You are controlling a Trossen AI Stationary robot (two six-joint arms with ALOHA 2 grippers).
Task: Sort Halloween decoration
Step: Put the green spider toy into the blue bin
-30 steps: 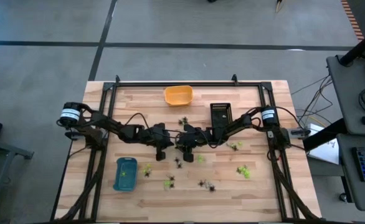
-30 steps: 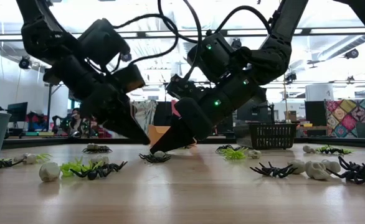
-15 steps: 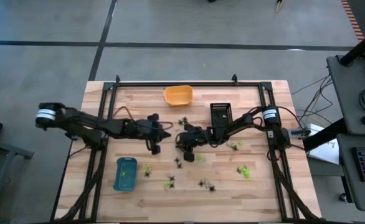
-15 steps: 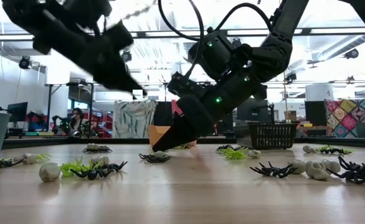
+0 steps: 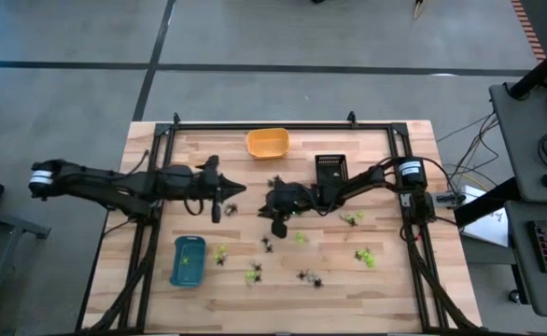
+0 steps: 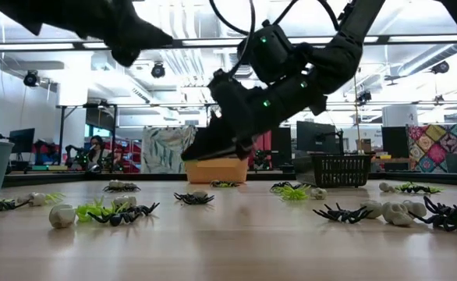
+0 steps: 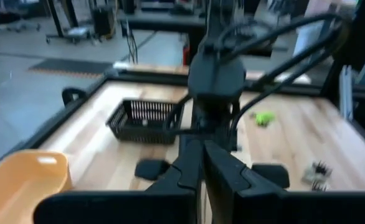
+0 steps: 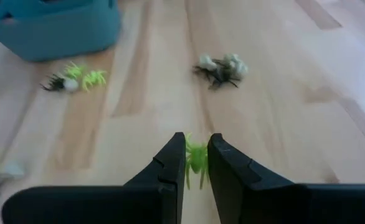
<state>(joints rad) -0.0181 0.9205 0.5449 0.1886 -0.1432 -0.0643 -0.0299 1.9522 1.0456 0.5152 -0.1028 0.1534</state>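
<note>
Many tiny Halloween decorations lie scattered on the wooden table (image 5: pixel 413 280): lime-green ones (image 5: pixel 365 255), black spiders (image 6: pixel 195 198) and whitish ones (image 6: pixel 61 215). My right gripper (image 8: pixel 197 146) hangs over the table's middle (image 5: pixel 278 222), clear of the wood (image 6: pixel 189 154), shut on a lime-green spider (image 8: pixel 195 160). My left gripper (image 7: pixel 201 155) is shut on nothing, raised high at the centre-left (image 5: pixel 239 189), and points about level toward the right arm. My right gripper pinches the lime-green spider's body (image 8: pixel 195 155) between its two fingers. The fingers slant down from the table's right side. The spider's legs (image 8: pixel 193 177) stick out below the fingers, and it is lifted clear of the table.
An orange tray (image 5: pixel 267 142) and a black basket (image 5: pixel 329 168) stand at the far edge, and a blue tray (image 5: pixel 188 259) stands near left. Clusters of trinkets lie near the front (image 5: pixel 309 276) and beside the blue tray (image 8: pixel 76 79). Black frame rails (image 5: pixel 152 233) run along both sides.
My left gripper has risen from the table's middle, tipping up to nearly level. My right gripper has lifted off the table where it stood beside a black spider, which stays on the wood.
</note>
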